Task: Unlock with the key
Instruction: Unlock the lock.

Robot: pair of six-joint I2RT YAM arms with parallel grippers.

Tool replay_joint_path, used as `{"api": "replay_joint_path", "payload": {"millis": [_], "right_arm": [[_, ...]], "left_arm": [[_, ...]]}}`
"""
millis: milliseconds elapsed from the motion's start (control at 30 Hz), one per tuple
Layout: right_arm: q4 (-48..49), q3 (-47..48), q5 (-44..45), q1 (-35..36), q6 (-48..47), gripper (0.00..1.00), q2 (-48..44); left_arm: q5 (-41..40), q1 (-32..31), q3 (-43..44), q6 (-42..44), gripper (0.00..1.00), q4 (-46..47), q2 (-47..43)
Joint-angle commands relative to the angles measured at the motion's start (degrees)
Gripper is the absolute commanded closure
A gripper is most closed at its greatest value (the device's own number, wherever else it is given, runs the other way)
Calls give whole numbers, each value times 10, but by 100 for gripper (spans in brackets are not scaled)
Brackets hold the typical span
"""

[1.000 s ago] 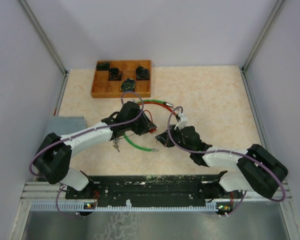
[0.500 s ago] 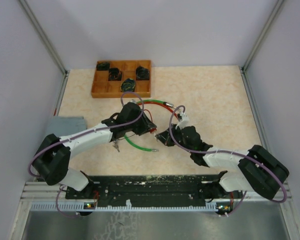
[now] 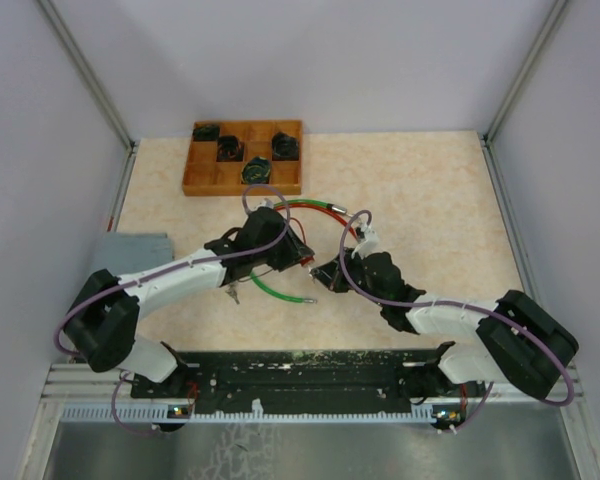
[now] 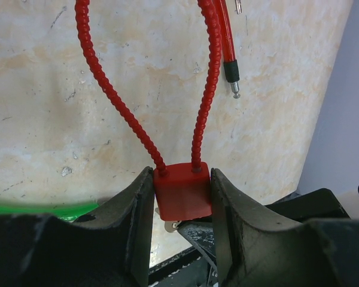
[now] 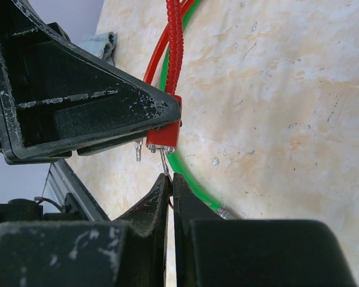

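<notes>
The key (image 5: pixel 164 162) is a thin metal blade whose long axis runs almost straight up the right wrist view, from the fingertips that hold it to the underside of the lock (image 4: pixel 180 192). Its tip points at that bottom face and meets it near one edge; whether it sits inside the keyhole cannot be told. The right gripper (image 5: pixel 171 177) has its fingers (image 5: pixel 188 209) drawn nearly together, pinching the key's hidden base. The lock is a small red block with its keyed face turned toward the right gripper and its opposite face turned away from the left wrist camera. The left gripper (image 4: pixel 180 177) clamps it, one black finger (image 4: pixel 137 215) pressed to each side of the block. From the lock's far face a ribbed red cable (image 4: pixel 110 95) leaves by both ends and spreads into a loop stretching away over the table (image 4: pixel 275 89). Just beside that loop lies a smooth red cable (image 4: pixel 226 36) ending in a black ferrule with a metal tip. A green cable (image 5: pixel 194 185) curves over the table under the lock, on the near side of it. In the top view the two grippers meet at the lock near the table's middle. A wooden tray (image 3: pixel 220 189) with dark items in some compartments sits well beyond the lock to the far left, and a grey cloth (image 3: pixel 130 248) lies well to the lock's left, at the table's edge.
</notes>
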Motion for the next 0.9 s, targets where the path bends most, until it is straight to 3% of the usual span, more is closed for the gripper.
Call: {"api": "replay_joint_path", "payload": {"millis": [0,367,867], "right_arm": [[35,16,1,5,13,100,-9],[9,5,28,-7,62,100,-24],[-31,37,38,-7,-12,100,-40]], "left_arm": [[-8,-19,3,5,100,29,-13],[-60,-52,-14,17,100,47,-35],[-162,-96,51,12,100,-85,3]]}}
